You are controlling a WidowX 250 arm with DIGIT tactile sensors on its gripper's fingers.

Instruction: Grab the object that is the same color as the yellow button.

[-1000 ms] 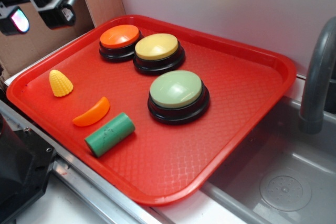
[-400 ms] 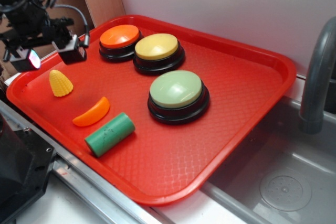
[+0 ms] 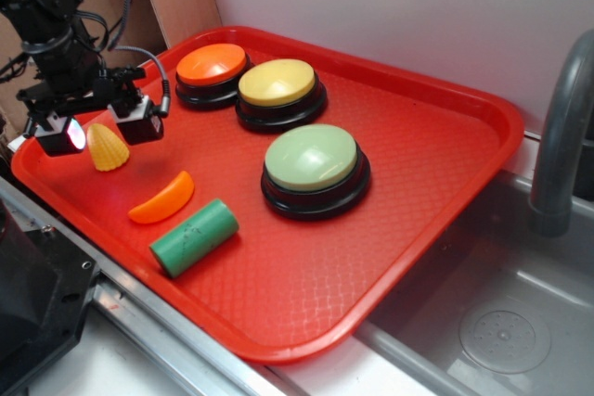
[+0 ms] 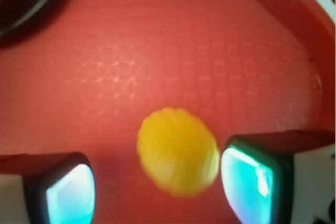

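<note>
The yellow corn piece [image 3: 107,147] sits on the red tray [image 3: 445,192] near its left edge, in the left part of the exterior frame. It stands on its broad base with the narrow tip up, so its long axis runs roughly vertical, leaning slightly toward the upper left of the frame. In the wrist view the corn piece [image 4: 178,151] appears almost end-on as a blurred ribbed oval in the lower centre, with the tray's textured floor [image 4: 173,51] around it.

The end effector [image 3: 98,129] is spread wide, its two fingers flanking the corn piece, one to the left and one to the right. In the wrist view the end effector [image 4: 157,182] shows its two pads at the bottom corners, the right pad [image 4: 247,182] just beside the corn and the left pad [image 4: 68,195] farther off; whether either one touches it cannot be told.

Below and to the right of the corn lies an orange crescent slice [image 3: 162,198], and below that a green cylinder [image 3: 194,236] on its side. Toward the upper centre of the frame stand the yellow button [image 3: 277,83] and, just left of it, an orange-topped button [image 3: 212,64]. A pale green-topped button [image 3: 311,158] sits at mid-frame. A grey faucet [image 3: 561,136] rises at the right edge above a sink [image 3: 501,322].
</note>
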